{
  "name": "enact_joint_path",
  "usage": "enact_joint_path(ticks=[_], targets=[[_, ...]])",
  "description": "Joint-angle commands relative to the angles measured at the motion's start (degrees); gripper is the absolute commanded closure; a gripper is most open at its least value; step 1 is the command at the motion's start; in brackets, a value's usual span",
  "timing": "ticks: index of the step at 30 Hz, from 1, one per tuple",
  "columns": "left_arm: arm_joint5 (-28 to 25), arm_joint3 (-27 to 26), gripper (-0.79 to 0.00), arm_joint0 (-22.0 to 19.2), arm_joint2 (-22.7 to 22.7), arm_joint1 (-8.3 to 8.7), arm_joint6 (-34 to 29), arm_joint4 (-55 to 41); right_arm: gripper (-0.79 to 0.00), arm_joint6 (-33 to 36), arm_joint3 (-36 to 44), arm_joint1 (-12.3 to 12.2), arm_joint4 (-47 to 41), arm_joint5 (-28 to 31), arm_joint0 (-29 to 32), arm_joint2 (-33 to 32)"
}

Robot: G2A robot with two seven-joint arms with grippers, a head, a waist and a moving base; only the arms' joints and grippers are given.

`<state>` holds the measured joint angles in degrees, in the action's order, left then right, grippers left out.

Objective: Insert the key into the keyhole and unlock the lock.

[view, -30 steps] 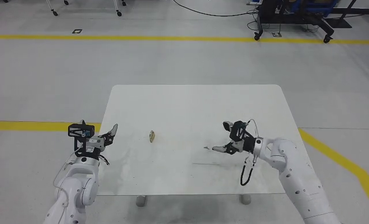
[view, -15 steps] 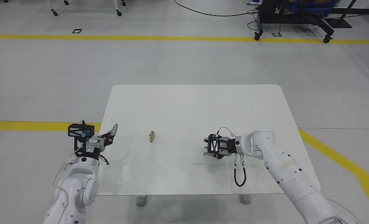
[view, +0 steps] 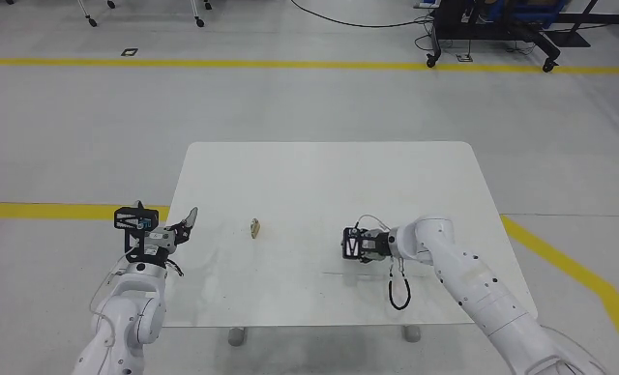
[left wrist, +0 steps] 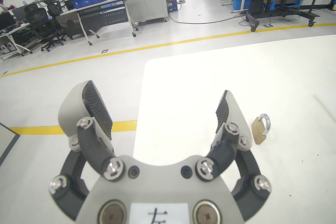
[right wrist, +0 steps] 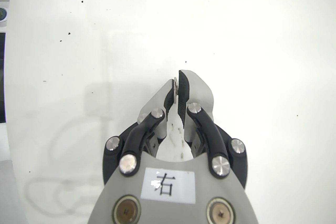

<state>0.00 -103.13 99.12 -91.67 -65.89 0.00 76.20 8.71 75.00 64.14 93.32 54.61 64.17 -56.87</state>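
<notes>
- Top view, lower left of the frame: the left gripper [view: 184, 225] hangs just off the left edge of the table [view: 319, 162], its jaws spread wide with nothing between them
- Lower middle-right of the same frame: the right gripper [view: 350, 245] sits low over the white top. Its wrist view shows the pads pinched on a thin metal piece, which I take to be the key [right wrist: 175, 89], held edge-on near the tips
- A little farther in, left of centre, the brass lock [view: 254, 227] rests on the table between the two grippers, nearer the left one and well apart from the right; nothing holds it
- Risk: the key sits right at the fingertips, so it may twist or slip when pressed against the keyhole
- Risk: the loose lock may slide away under that push unless the left gripper clamps it first. Its keyhole cannot be made out, so lining up is uncertain
</notes>
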Motion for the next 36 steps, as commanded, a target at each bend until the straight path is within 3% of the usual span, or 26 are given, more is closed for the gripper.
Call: enact_joint_path(ticks=[1, 9, 17, 22, 26, 36], targets=[[0.0, 0.0, -0.785, 0.0, 0.0, 0.0, 0.0, 0.0, 0.0, -0.5, 0.3, -0.1, 0.0, -0.4, 0.2, -0.2], [0.0, 0.0, -0.785, 0.0, 0.0, 0.0, 0.0, 0.0, 0.0, -8.7, -0.1, -1.0, -1.0, -2.4, 2.1, -2.8], [0.0, 0.0, -0.785, 0.0, 0.0, 0.0, 0.0, 0.0, 0.0, -30.5, -8.9, -1.4, -4.5, -4.4, 3.6, -4.7], [0.0, 0.0, -0.785, 0.0, 0.0, 0.0, 0.0, 0.0, 0.0, -39.4, -14.5, -0.9, -4.0, -5.4, 2.0, -2.8], [0.0, 0.0, -0.785, 0.0, 0.0, 0.0, 0.0, 0.0, 0.0, -40.8, -18.3, -0.2, -3.2, -4.2, 0.1, -0.3], [0.2, 0.0, -0.785, -0.1, -0.1, 0.0, 0.2, 0.3, 0.0, -41.4, -17.7, -0.1, -3.7, -4.2, 0.4, -0.3]])
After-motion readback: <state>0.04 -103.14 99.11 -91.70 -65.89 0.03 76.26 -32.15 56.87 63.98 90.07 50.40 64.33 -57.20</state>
